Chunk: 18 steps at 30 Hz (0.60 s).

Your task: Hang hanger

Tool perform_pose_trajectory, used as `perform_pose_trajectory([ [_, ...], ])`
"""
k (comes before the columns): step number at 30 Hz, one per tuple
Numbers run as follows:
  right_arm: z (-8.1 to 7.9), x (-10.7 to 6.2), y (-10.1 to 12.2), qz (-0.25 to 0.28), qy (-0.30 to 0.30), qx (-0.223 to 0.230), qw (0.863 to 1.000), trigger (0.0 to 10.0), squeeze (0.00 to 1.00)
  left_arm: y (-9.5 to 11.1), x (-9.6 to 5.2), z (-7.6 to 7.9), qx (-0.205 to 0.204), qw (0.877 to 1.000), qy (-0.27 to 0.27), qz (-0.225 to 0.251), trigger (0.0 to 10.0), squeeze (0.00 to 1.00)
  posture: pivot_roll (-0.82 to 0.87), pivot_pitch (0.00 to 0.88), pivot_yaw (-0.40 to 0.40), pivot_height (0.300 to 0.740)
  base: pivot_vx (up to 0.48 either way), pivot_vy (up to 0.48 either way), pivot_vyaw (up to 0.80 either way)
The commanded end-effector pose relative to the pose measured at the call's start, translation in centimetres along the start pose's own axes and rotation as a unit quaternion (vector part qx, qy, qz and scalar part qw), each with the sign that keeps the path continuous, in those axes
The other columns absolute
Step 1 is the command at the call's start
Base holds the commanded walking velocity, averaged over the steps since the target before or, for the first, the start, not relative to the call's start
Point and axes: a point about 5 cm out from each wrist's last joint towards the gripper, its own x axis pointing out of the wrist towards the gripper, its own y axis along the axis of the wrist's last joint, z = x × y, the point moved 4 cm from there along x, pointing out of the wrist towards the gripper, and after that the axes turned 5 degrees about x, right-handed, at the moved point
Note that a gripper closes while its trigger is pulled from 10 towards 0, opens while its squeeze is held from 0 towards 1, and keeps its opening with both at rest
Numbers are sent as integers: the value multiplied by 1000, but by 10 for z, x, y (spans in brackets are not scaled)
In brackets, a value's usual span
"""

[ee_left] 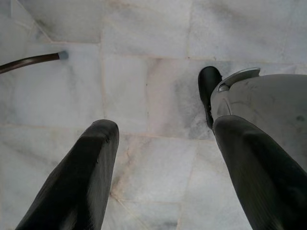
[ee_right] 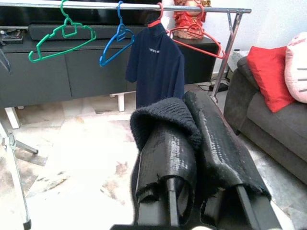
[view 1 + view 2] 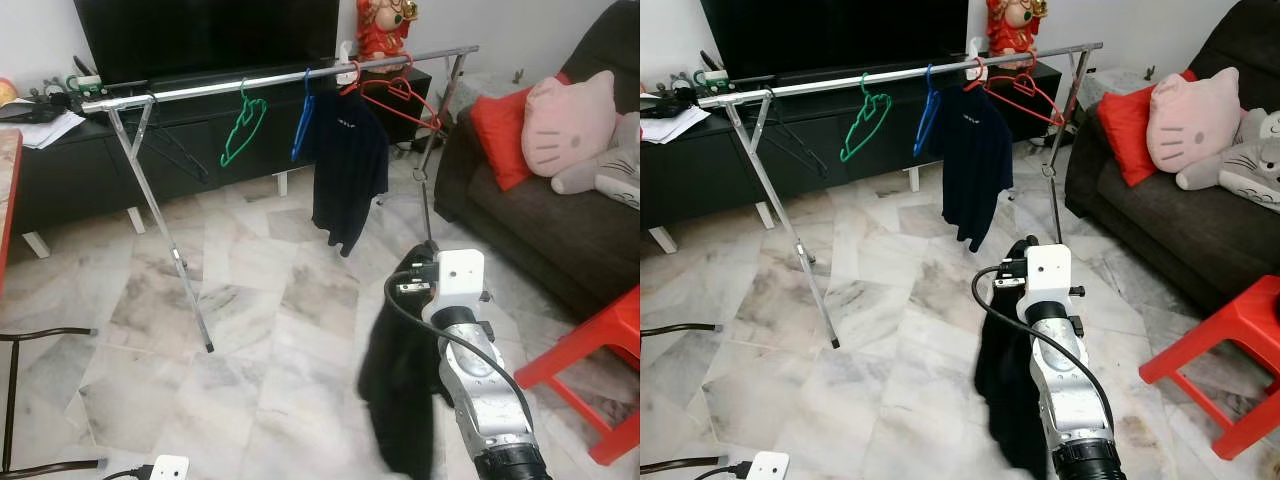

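A silver clothes rail stands in front of a black TV cabinet. On it hang a green hanger, a blue hanger, a navy shirt on a red hanger, and a bare red hanger. My right gripper is shut on a black garment. A thin metal leg stands behind it, below the rail's right end. My left gripper hangs open over the marble floor, holding nothing.
A dark sofa with a red cushion and a pink plush pillow stands at the right. A red plastic stool is near my right arm. A dark chair frame and the white camera mount on my left wrist are at the left.
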Motion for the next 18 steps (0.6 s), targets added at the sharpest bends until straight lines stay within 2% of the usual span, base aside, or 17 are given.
perform_pose_trajectory([
  [1,-4,3,10,20,6,6,1000,10000,0,-5,-1,6,8,1000,-11,-10,10000,0,-13,0,-51,740,0,0,0],
  [5,-4,5,12,23,5,9,1000,10000,0,-4,0,8,9,1000,-17,-10,10000,0,-11,0,-55,740,0,0,0],
  [13,2,10,13,18,-16,6,1000,10000,0,-3,0,8,-2,1000,-13,-10,10000,0,-8,0,-66,740,257,0,0],
  [18,-1,10,16,28,-5,11,1000,10000,0,-1,0,7,-6,1000,-13,-10,10000,0,-12,0,-64,740,262,0,-81],
])
